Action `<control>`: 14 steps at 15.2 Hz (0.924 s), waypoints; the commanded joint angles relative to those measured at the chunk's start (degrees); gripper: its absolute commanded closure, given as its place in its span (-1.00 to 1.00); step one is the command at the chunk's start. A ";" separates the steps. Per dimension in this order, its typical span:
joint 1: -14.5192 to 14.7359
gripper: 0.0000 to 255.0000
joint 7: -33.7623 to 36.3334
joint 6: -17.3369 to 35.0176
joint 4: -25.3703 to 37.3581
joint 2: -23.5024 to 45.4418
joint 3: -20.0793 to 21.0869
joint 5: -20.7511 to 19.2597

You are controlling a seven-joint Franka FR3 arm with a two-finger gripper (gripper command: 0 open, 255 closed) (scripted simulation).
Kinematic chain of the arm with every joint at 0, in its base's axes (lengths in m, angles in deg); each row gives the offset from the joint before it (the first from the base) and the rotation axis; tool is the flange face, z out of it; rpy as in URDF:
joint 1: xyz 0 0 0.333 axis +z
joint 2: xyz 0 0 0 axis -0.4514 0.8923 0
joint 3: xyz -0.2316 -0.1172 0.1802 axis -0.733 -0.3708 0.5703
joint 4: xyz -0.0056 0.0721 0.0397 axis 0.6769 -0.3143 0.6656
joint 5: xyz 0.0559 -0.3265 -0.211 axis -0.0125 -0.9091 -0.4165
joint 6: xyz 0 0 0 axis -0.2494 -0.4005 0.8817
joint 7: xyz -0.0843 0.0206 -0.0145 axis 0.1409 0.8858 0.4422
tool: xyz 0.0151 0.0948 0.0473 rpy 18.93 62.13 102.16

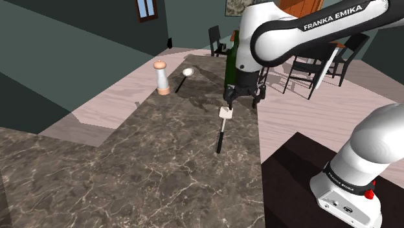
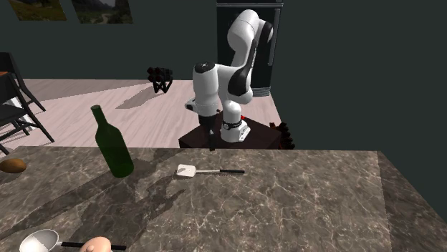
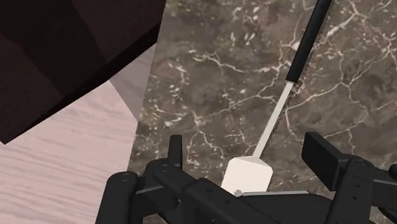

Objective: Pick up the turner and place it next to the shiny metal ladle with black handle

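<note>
Hovering above the bench [image 1: 129, 168], the jaws are released: the two black fingers [image 3: 175, 151] stand well apart and clasp nothing. The turner [image 1: 222, 127] lies flat on the brown marbled top beneath them. Its pale, square blade sits under the jaws and, in the wrist view, shows between the fingers without touching either. From the blade a thin light shaft runs into a black handle, which in the shoulder view points toward the lower edge. The turner is near the edge of the bench that faces the stand [image 1: 311, 162].

Farther up the shoulder view, well apart from the turner, the ladle [image 1: 184, 78] rests on the bench with its shiny bowl and black handle, just beside an upright pale pepper mill [image 1: 162, 78]. A dark green bottle [image 2: 113, 143] stands upright near the turner, on the second exterior view's left.
</note>
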 commanded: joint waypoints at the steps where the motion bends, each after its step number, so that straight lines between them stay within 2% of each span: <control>1: -1.41 -1.00 6.31 3.01 1.19 4.28 2.36 0.55; 6: -4.44 -1.00 20.86 9.83 5.34 15.55 7.23 -1.01; 14: -4.54 -1.00 22.38 16.42 2.58 19.75 8.37 -2.76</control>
